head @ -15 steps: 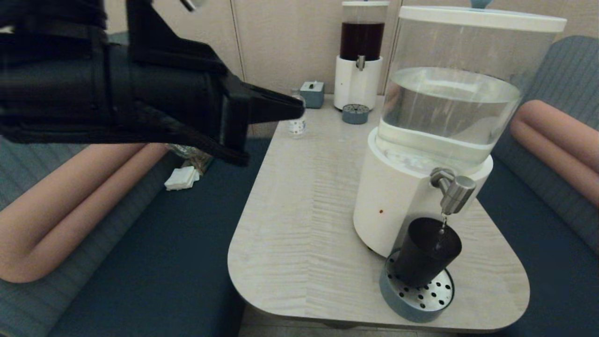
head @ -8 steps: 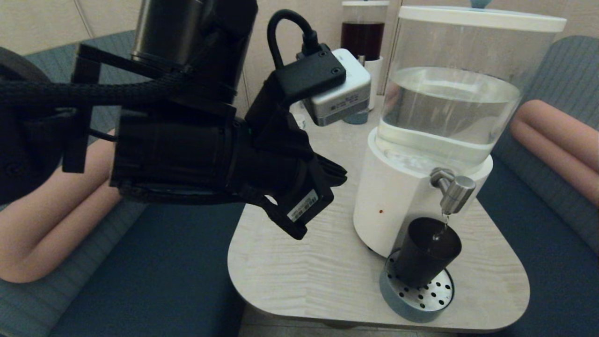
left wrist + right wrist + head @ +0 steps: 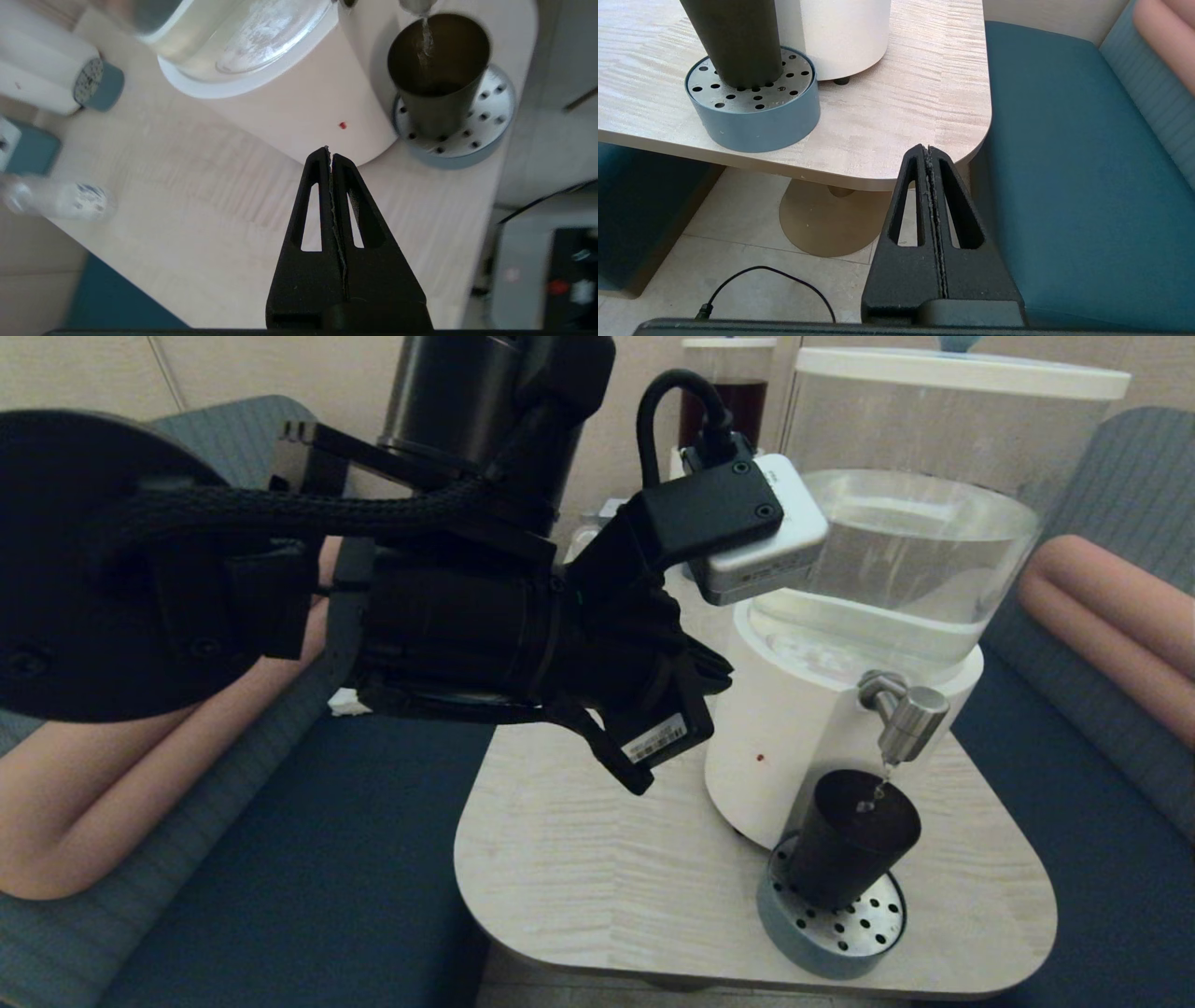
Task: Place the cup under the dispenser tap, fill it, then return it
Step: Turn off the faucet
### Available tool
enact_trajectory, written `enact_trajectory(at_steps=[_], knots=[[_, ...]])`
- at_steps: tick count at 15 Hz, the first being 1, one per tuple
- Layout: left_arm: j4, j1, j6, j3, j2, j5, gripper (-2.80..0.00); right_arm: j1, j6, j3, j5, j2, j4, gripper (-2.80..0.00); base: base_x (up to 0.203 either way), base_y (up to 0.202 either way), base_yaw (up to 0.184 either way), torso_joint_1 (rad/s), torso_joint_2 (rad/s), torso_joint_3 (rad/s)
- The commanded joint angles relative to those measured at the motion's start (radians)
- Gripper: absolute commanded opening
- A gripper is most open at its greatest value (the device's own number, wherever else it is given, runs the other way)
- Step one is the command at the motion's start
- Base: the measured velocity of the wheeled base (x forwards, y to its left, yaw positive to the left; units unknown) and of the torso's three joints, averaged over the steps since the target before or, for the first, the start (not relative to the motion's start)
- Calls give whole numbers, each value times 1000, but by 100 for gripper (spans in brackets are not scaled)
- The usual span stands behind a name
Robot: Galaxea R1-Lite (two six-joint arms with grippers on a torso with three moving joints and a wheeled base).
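The pale wood-grain counter (image 3: 597, 859) carries a white-based dispenser's brushed-steel tap (image 3: 910, 719), trickling into the tapered dark brown plastic cup (image 3: 850, 845) directly beneath, upright on a round perforated blue-grey drip tray (image 3: 840, 933). The left hand (image 3: 331, 156) hovers clenched and empty above the counter beside the dispenser; the right hand (image 3: 927, 154), likewise clenched, hangs low off the counter's edge by the teal bench seat (image 3: 1064, 163).

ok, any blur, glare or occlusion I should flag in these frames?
Head view: dim, the left arm blocks much of the left half, its left gripper edge-on. Left wrist view: small bottle smeared by blur; cup sharp, glare on the dispenser tank. Right wrist view: bright and sharp, cup cropped by the frame edge.
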Motion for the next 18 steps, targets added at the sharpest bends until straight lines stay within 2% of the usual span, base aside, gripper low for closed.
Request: enact_trajectory(at_steps=[1, 3, 9, 13, 18], knots=[[30, -3, 24, -40, 42, 8, -280, 0, -1, 1, 1, -1, 0, -280, 0, 0, 0, 0, 0, 0], [74, -26, 26, -78, 63, 26, -280, 0, -1, 2, 0, -1, 0, -280, 0, 0, 0, 0, 0, 0], [78, -95, 27, -180, 158, 27, -280, 0, -1, 2, 0, -1, 0, -280, 0, 0, 0, 0, 0, 0], [66, -122, 26, -203, 191, 27, -280, 0, -1, 2, 1, -1, 0, -280, 0, 0, 0, 0, 0, 0], [67, -135, 36, -313, 268, 28, -280, 0, -1, 0, 1, -1, 0, -280, 0, 0, 0, 0, 0, 0]])
